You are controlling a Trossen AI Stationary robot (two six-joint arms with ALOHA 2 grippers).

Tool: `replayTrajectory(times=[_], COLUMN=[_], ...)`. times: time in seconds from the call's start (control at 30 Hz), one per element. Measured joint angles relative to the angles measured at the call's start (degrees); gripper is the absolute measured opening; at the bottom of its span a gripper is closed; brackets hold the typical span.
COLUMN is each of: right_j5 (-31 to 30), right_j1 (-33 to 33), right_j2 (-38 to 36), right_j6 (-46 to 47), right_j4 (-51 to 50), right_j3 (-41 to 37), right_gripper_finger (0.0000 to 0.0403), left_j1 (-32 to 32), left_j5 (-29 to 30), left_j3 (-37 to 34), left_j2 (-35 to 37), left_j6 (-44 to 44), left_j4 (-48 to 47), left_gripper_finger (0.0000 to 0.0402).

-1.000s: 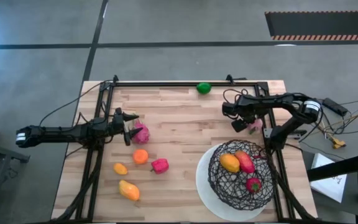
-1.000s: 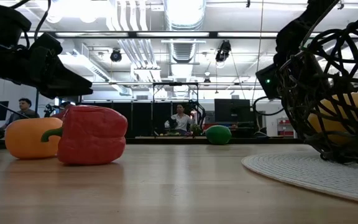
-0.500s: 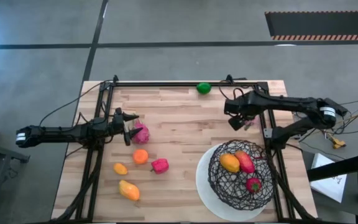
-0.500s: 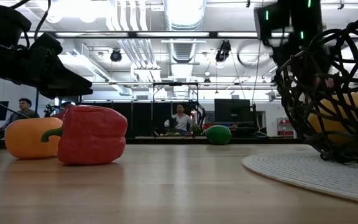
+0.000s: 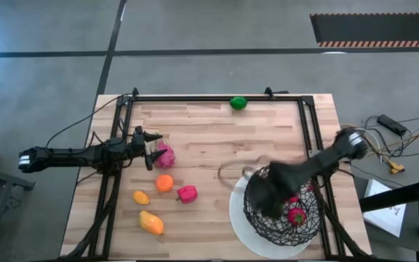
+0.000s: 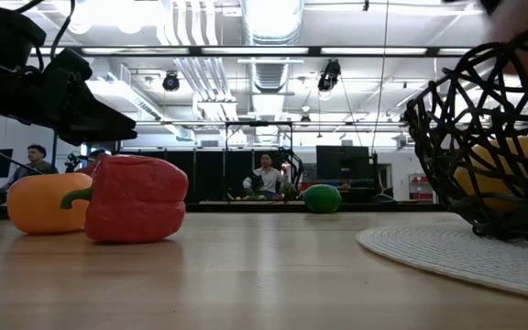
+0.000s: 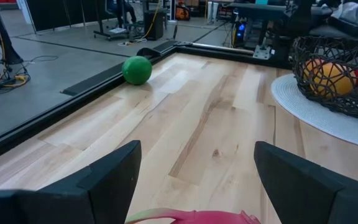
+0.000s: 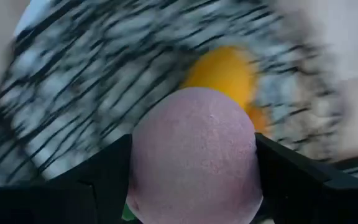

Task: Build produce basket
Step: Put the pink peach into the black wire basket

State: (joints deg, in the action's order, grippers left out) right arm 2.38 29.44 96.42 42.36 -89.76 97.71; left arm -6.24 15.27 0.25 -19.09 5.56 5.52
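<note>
A pale pink fruit (image 8: 194,155) is clamped in the right gripper (image 5: 271,195) over the basket (image 5: 257,218), already partly filled. Five pieces (image 5: 187,193) are left near the open-fingered left gripper (image 5: 151,153).

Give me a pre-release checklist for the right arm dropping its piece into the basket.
1. Right gripper holds a piece: ok, the pink produce piece sits between its fingers.
2. Gripper over the basket: ok in the high view, though the arm is blurred with motion.
3. Room inside: ok, the yellow fruit and red piece leave space.
4. Basket seated on its white base: ok.
5. Left gripper out of the way: ok, far off by the magenta piece.
6. Height above the mesh: cannot tell.
</note>
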Motion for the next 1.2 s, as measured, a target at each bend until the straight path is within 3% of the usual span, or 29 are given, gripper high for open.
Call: replayTrajectory(times=[0.13, 0.33, 0.57, 0.83, 1.2], right_j5=[8.8, 11.6, 12.9, 18.4, 19.0], right_j1=[3.0, 3.3, 0.9, 0.5, 0.5], right_j2=[7.8, 12.0, 8.1, 3.9, 2.6], right_j6=[-0.4, -6.8, -7.8, -4.5, -4.9], right_j4=[0.0, -0.2, 1.5, 15.3, 18.8], right_j3=[4.5, 4.4, -3.0, -14.6, -23.0], right_gripper_finger=[0.0274, 0.0274, 0.0281, 0.0281, 0.0283], left_j1=[0.0, 0.0, 0.0, 0.0, 0.0], left_j5=[0.0, 0.0, 0.0, 0.0, 0.0], left_j3=[0.0, 0.0, 0.0, 0.0, 0.0], left_j2=[0.0, 0.0, 0.0, 0.0, 0.0], left_j6=[0.0, 0.0, 0.0, 0.0, 0.0], left_j4=[0.0, 0.0, 0.0, 0.0, 0.0], left_gripper_finger=[0.0297, 0.0297, 0.0297, 0.0297, 0.0297])
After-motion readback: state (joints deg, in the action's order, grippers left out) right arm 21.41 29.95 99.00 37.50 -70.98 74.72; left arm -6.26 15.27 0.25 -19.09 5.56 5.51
